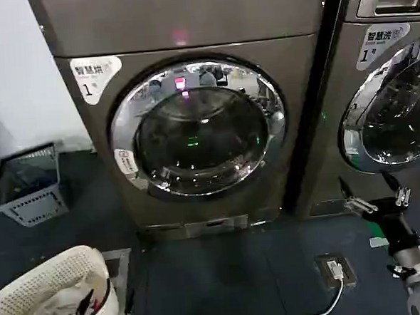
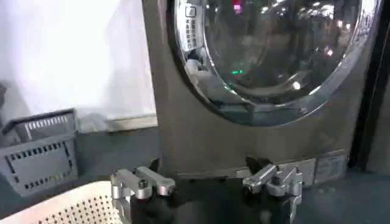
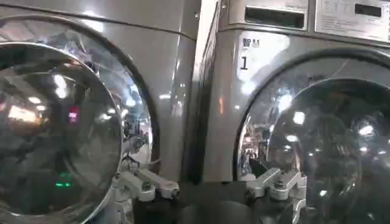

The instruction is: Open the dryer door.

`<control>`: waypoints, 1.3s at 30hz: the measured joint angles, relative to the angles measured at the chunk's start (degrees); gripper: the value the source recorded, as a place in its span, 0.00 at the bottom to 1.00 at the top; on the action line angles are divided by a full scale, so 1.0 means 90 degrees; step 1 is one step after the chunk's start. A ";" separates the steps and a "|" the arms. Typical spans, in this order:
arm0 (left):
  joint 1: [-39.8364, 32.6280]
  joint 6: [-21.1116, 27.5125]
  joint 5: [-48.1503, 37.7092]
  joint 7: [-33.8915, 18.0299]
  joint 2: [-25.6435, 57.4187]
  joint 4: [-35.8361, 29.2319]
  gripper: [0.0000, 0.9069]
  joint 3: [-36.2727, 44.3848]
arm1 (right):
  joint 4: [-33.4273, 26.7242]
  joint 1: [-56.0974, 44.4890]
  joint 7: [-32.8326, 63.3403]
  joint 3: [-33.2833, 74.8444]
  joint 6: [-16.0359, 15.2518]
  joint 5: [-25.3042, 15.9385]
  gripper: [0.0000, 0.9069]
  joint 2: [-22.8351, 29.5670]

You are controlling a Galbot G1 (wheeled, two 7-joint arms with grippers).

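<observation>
Door: the dryer door (image 1: pixel 197 128) is shut flush on the bronze-grey machine, chrome ring round dark glass, centre of my head view.
Neighbour: second machine (image 1: pixel 398 82) with a drawer panel sits just to my right of it; similar round door, not my target.
Right end effector: my right end effector (image 1: pixel 373 194) is low, in front of the gap between the two machines, fingers spread wide, holding nothing.
Left end effector: my left end effector (image 2: pixel 207 182) is also spread wide and empty, parked low by the white basket (image 1: pixel 43 285) at my left, facing the lower front of the dryer.
Key relation: the door lies up and to the left of my right end effector, well apart, no contact. The door's right rim is the side nearest it; the right arm looks the better placed of the two, my judgement.
Handle: I can't make out a grip or latch on the ring; reflections hide it.
Stage: reach not yet made, door untouched.
Next move needs: travel up-left to the near rim, then close on an edge.
Floor: grey crate (image 1: pixel 28 184) against the wall at left, clear of the door's front.
</observation>
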 joint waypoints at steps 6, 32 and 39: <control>0.0019 -0.0037 -0.0001 0.0023 0.0007 -0.0030 1.00 0.0000 | -0.0114 0.0160 -0.0213 -0.0177 -0.0162 0.0215 1.00 -0.0251; 0.0094 -0.0060 -0.0001 0.0048 -0.0024 -0.0294 1.00 -0.0040 | -0.0969 0.2374 -0.1328 -0.3062 -0.0556 0.1397 1.00 -0.2228; 0.0115 -0.0056 -0.0001 0.0050 -0.0025 -0.0336 1.00 -0.0063 | -0.1325 0.3606 -0.1452 -0.4312 -0.0607 0.1929 1.00 -0.2475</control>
